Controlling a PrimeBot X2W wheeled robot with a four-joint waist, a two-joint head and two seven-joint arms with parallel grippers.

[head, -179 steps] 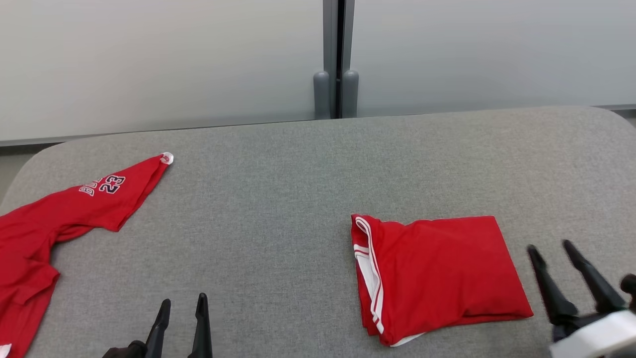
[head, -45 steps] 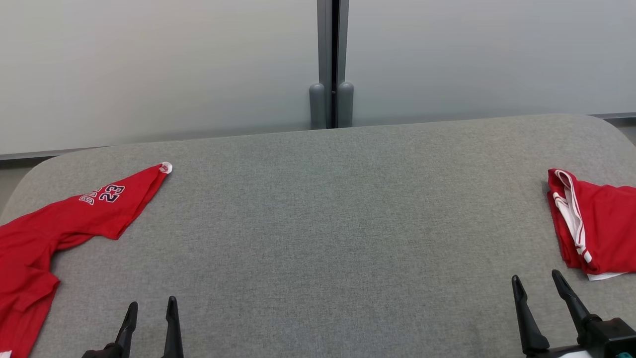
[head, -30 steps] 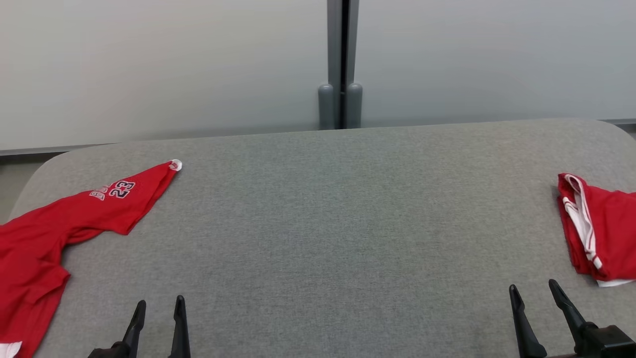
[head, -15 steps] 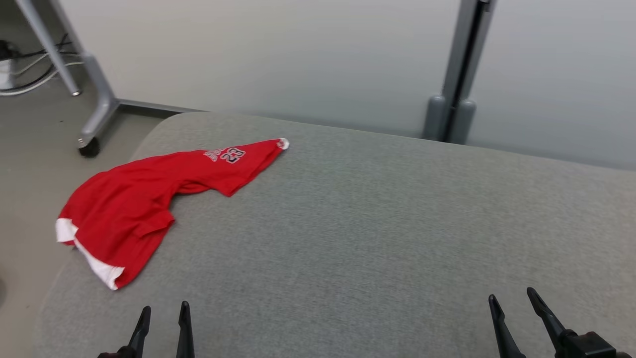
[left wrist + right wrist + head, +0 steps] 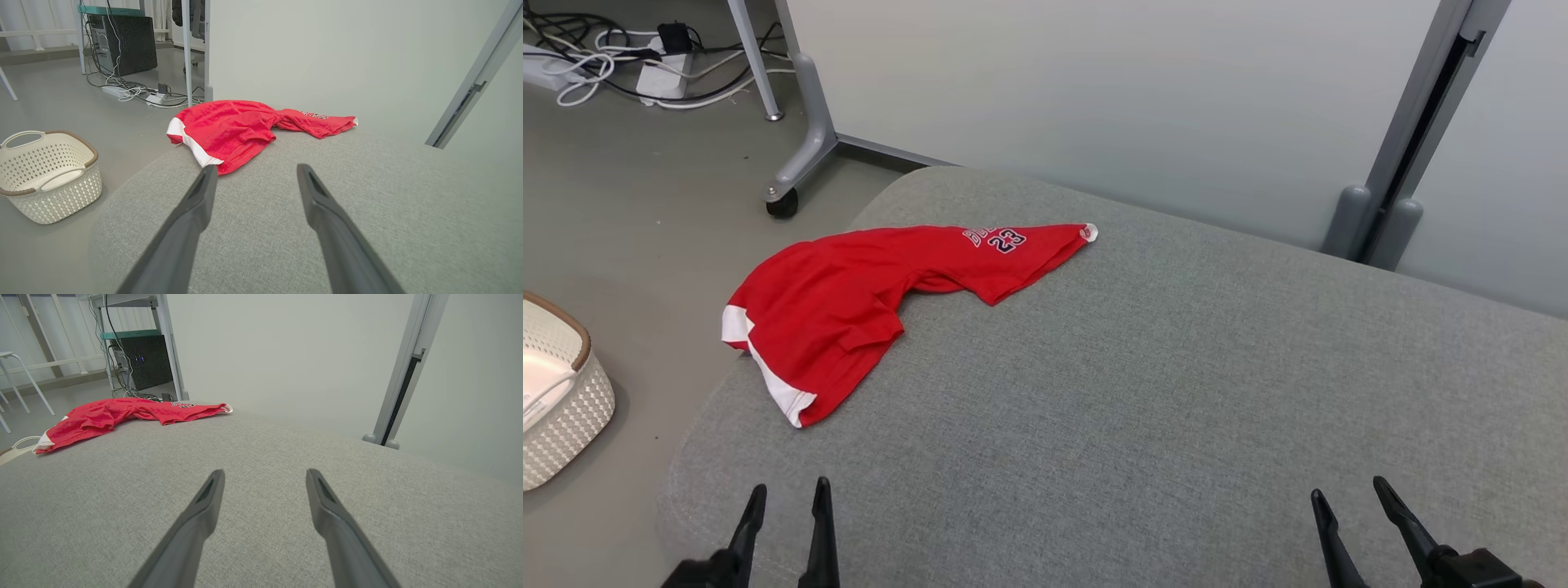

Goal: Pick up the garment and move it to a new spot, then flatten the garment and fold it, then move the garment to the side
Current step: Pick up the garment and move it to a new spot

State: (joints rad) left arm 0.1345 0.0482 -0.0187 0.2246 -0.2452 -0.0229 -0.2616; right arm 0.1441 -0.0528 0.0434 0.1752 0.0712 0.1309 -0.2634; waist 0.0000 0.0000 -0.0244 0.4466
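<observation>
Big grey padded surface (image 5: pixel 1176 392) spreads out ahead, and there's the red garment (image 5: pixel 849 302), rumpled at its far left corner, white-trimmed hem spilling over the edge. It's unfolded, so I'd say it's waiting for the pick-up. A white basket (image 5: pixel 556 408) sits on the floor off to the left, well apart. Down at the near edge, left end effector (image 5: pixel 789 487) and right end effector (image 5: pixel 1347 488) hover low, fingers pointing forward across the surface, jaws spread wide, nothing in either. The left one's nearer the garment, so probably its reach.
</observation>
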